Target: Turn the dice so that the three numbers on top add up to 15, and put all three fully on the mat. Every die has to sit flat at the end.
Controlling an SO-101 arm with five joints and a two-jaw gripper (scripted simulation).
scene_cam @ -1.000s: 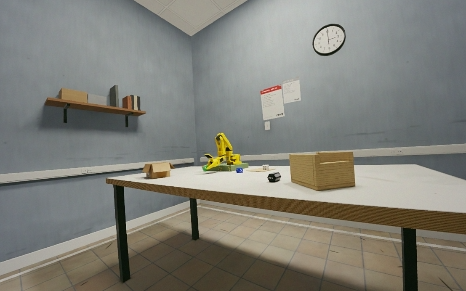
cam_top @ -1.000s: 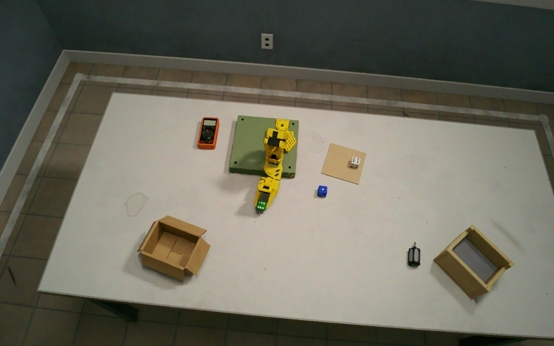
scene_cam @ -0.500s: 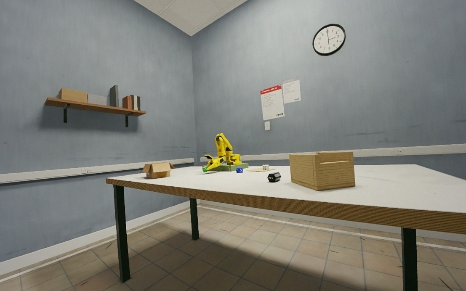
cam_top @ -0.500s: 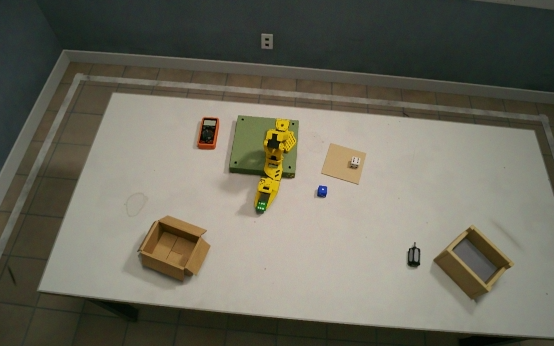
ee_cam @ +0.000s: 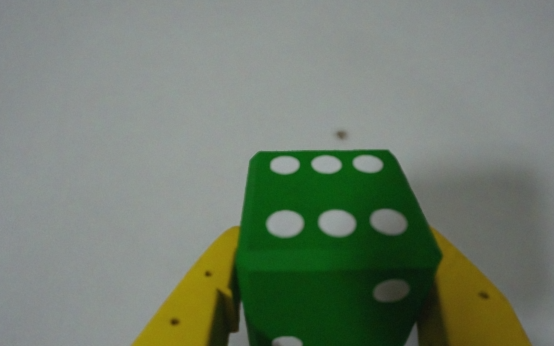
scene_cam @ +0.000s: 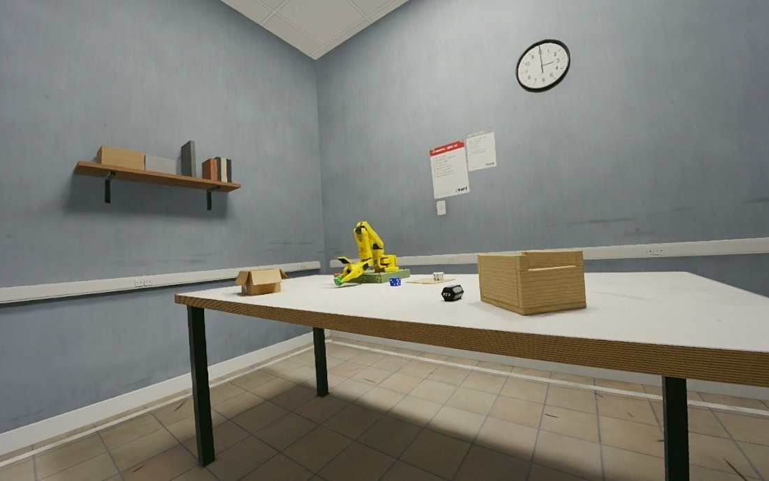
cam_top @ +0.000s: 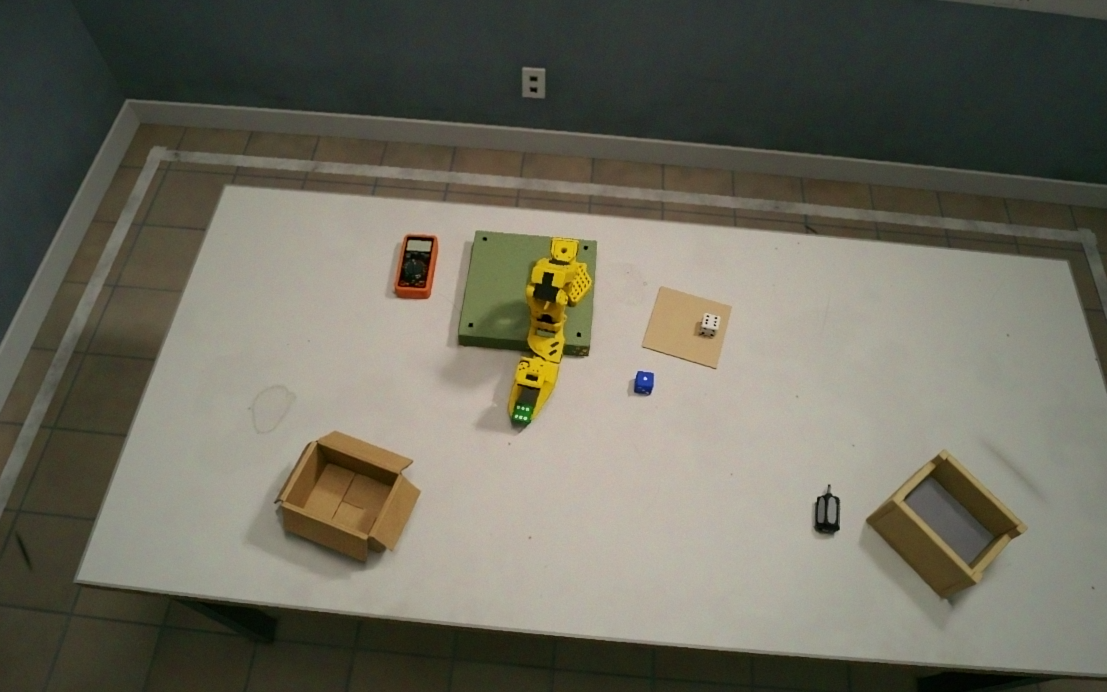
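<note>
My gripper [cam_top: 522, 412] [ee_cam: 337, 300] is shut on the green die [cam_top: 521, 420] [scene_cam: 337, 279] [ee_cam: 335, 195], low over the table in front of the arm's base. In the wrist view the die's six face is tilted up toward the camera, with a two-pip face below it. Whether the die touches the table is unclear. The blue die [cam_top: 644, 383] [scene_cam: 395, 281] sits flat on the table with its one face up, just off the mat's near edge. The white die [cam_top: 709, 325] [scene_cam: 438, 276] sits on the tan mat [cam_top: 669, 331] near its right edge, its six face up.
The green base plate [cam_top: 488, 292] carries the arm, with an orange multimeter [cam_top: 416, 266] to its left. An open cardboard box [cam_top: 325, 520] stands front left. A black object [cam_top: 828, 512] [scene_cam: 451, 292] and a wooden box [cam_top: 918, 542] [scene_cam: 531, 287] are front right.
</note>
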